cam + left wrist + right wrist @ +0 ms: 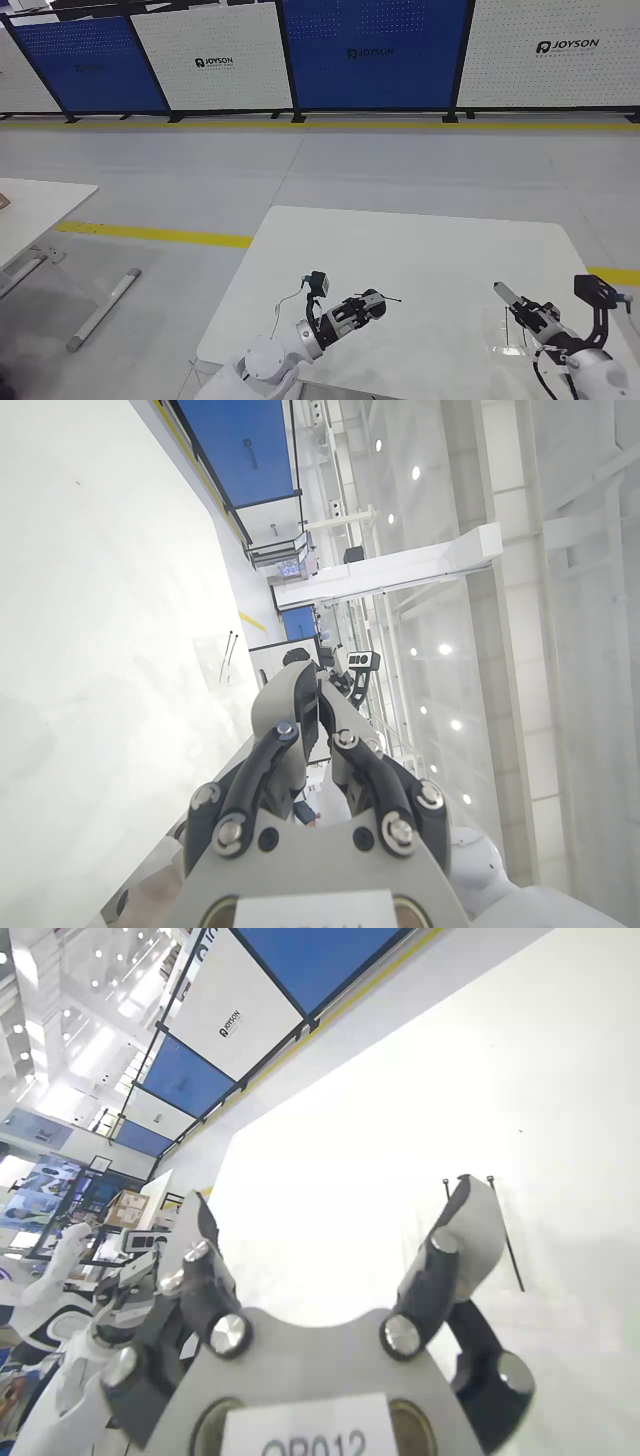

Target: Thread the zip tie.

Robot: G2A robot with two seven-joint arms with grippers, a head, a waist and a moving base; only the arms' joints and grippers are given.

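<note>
Left gripper (316, 680) is clamped shut on what looks like a zip tie (388, 297) — a thin black strand poking out, probably held off the table (420, 250) so its ends stay free for threading. Right gripper (332, 1193) hangs wide open near two spare ties (510, 1248) on a clear sheet (205, 670).

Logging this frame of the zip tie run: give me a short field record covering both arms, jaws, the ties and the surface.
left gripper: jaws shut on the held zip tie, a thin black strip sticking out past the tips
right gripper: jaws open, holding nothing, close to the spare zip ties
spare zip ties: two, black, lying side by side on the clear sheet
table: white, carries the sheet
threading: no closed loop visible
</note>
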